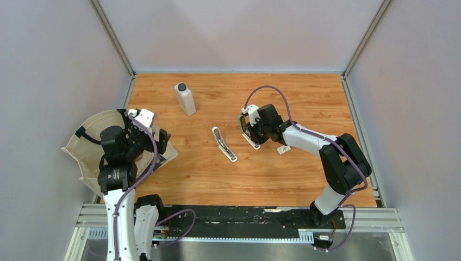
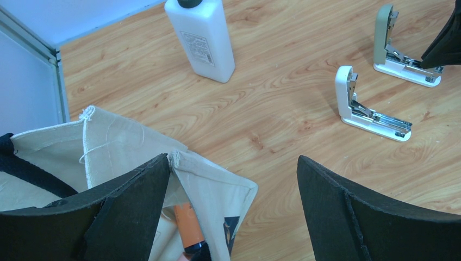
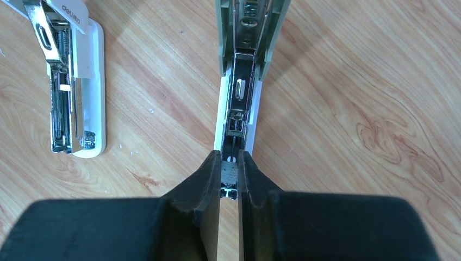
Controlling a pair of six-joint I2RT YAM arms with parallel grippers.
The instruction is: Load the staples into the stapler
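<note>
Beside green stapler (image 3: pixel 274 32), white stapler (image 3: pixel 92 81) marked "deli"

Left arm (image 1: pixel 115 175) raised at the table's near-left edge, left gripper (image 2: pixel 232 160) spread wide with nothing between its fingers, right arm (image 1: pixel 338 160) stretched toward table centre, right gripper (image 3: pixel 229 163) angled down, fingers pinched narrowly on a small grey strip of staples (image 3: pixel 229 175)

Stapler (image 3: pixel 272 27): sage-green top, white base, opened wide. Top swung up at hinge, metal channel bare. Base flat on counter (image 3: pixel 353 136), mid-right, just right of white stapler (image 3: pixel 70 81).
Staple strip (image 3: pixel 229 176): small grey piece pinched in right pincer (image 3: pixel 229 163), at channel end away from hinge.
Staple box (image 1: pixel 283 148): tiny, white, on counter right of stapler.
</note>
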